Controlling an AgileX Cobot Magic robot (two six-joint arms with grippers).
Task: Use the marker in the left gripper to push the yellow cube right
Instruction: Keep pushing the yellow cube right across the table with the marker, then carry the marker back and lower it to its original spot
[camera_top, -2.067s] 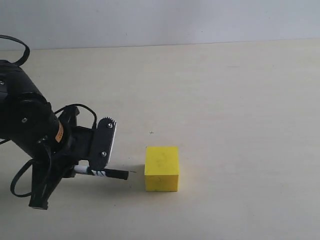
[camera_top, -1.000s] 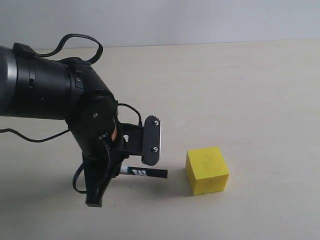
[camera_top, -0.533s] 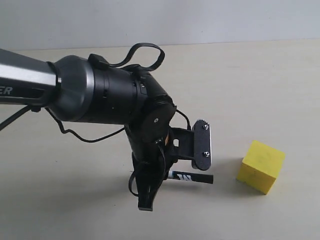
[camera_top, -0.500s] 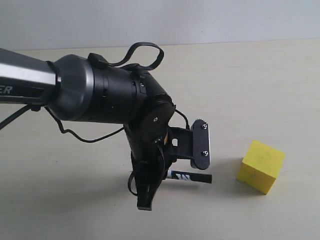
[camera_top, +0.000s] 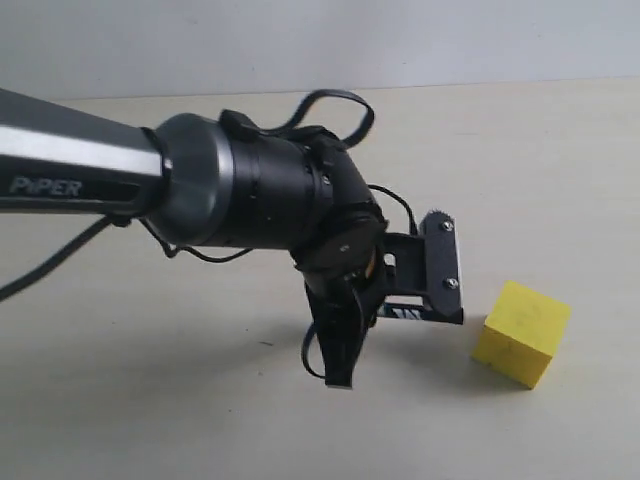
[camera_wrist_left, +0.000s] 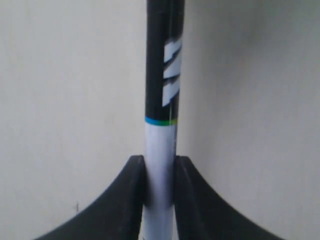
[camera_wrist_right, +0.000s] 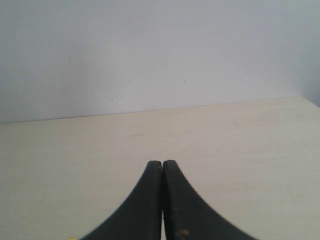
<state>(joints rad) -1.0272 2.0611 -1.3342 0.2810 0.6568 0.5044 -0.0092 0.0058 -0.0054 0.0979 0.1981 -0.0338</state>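
- Nearest us in the exterior view, the left gripper (camera_top: 392, 310) hangs low over the table (camera_top: 150, 420). Its jaws are clamped on the marker (camera_top: 415, 315), with one finger toward us and the screwed plate above the pen.
- In the left wrist view we see two black fingers (camera_wrist_left: 132, 180) pinching the white barrel. The black cap with its white marks runs out past them.
- The marker lies roughly level, its black end pointing right at the yellow cube (camera_top: 522, 333). As far as we can tell, a narrow gap separates them.
- The cube rests on the table right of the gripper, with a corner turned toward us.
- Behind them, the thick black-and-grey arm (camera_top: 250, 195) marked "PiPER" comes in from the left.
- In the right wrist view, the right gripper (camera_wrist_right: 162, 167) has its jaws pressed together, holding nothing, above pale tabletop with a wall (camera_wrist_right: 150, 50) beyond.
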